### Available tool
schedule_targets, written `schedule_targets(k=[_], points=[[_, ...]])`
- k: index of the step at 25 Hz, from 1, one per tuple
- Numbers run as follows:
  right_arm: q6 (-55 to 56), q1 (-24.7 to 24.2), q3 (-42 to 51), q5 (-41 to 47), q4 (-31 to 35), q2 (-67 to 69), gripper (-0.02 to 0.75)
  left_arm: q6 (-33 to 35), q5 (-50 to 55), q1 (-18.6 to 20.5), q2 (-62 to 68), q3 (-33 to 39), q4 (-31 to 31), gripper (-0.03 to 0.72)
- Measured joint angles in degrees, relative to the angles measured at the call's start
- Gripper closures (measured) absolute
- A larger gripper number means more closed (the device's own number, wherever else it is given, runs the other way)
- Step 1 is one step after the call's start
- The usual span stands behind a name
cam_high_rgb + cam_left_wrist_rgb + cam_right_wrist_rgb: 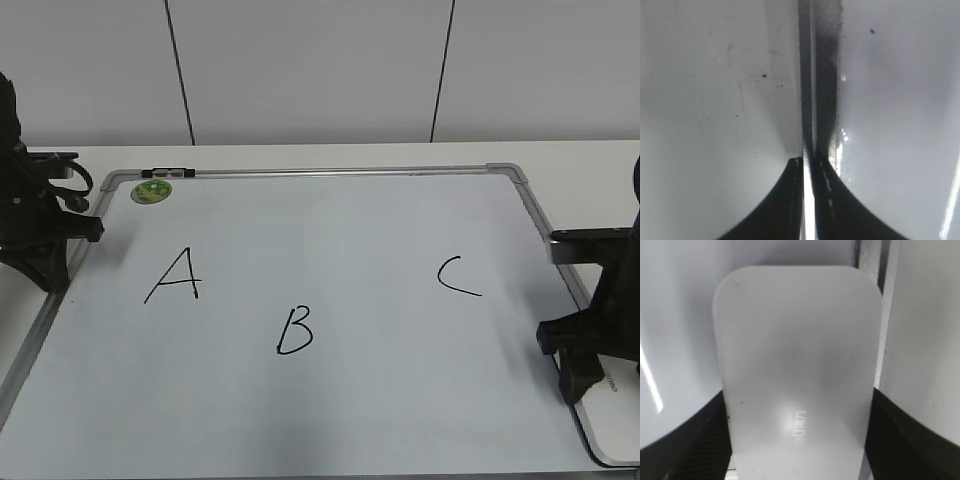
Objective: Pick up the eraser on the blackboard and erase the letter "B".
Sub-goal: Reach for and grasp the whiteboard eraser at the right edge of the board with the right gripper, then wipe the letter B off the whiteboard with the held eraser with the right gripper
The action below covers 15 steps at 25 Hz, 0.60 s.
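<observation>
The blackboard (pixel 350 240) is a white board with a grey frame, lying flat on the table. The black letter "B" (pixel 295 331) is in its lower middle. The white eraser (pixel 615 420) lies at the board's lower right corner. My right gripper (pixel 578 385) is down on it. In the right wrist view the eraser (pixel 795 340) fills the gap between the two fingers (pixel 797 395), which touch its long sides. My left gripper (pixel 88 228) is shut and empty at the board's left edge. The left wrist view shows its closed fingers (pixel 810 162) over the frame strip (pixel 812 75).
A black "A" (pixel 175 277) is left of the "B" and a black "C" (pixel 458 277) is to its right. A small round green magnet (pixel 152 190) sits in the board's far left corner. A white wall stands behind the table.
</observation>
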Motion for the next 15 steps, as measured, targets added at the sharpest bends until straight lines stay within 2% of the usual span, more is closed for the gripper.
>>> schedule_targets(k=[5,15], points=[[-2.93,1.38,-8.11,5.17,2.68,0.21,0.214,0.00,0.00,0.00,0.00,0.00,0.00,0.654],[-4.22,13.77,-31.48,15.98,4.58,11.36,0.214,0.00,0.00,0.00,0.00,0.00,0.00,0.654]])
